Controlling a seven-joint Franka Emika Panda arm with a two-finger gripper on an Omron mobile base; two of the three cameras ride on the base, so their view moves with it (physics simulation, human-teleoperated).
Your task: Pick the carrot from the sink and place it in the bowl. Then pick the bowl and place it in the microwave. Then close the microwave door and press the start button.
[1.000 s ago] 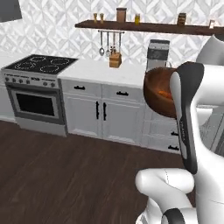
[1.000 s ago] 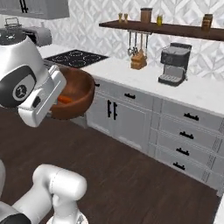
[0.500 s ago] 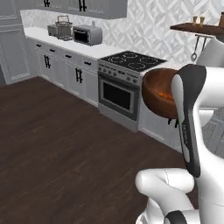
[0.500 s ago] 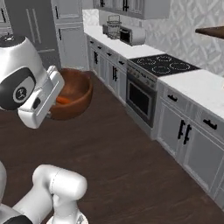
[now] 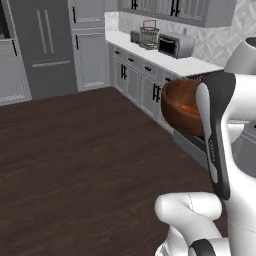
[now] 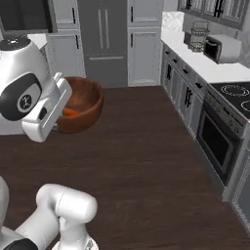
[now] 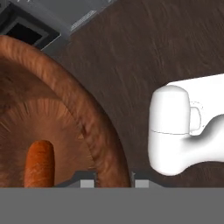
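The bowl (image 6: 82, 103) is held up in the air over the dark wooden floor (image 5: 80, 160), well clear of the boards below it, and the carrot (image 7: 39, 162) lies inside it on the bottom. In the hand view the claw (image 7: 110, 183) is seen closed narrowly on the bowl's rim, with one fingertip (image 7: 87, 183) on the inner side of the wall and the other outside it (only the very tips of the fingers are visible).

A broad stretch of open floor lies between the robot and the far wall, with nothing standing on it. Along the far wall a tall grey refrigerator (image 6: 104, 41) is seen between grey cabinets (image 6: 144, 44). Along one side of the open floor runs a counter (image 6: 205, 63) with a white top over lower cabinets with black handles; on it stand a wire rack (image 6: 197, 38) and a small grey oven-like appliance (image 6: 222, 48), just beside each other. Further along the same run, a stove with a black cooktop (image 6: 233, 93) and an oven door (image 6: 213, 144) is set nearer the robot.

In the left base view the bowl is partly hidden by the white arm, and its outer side hangs well away from that counter's lower units.
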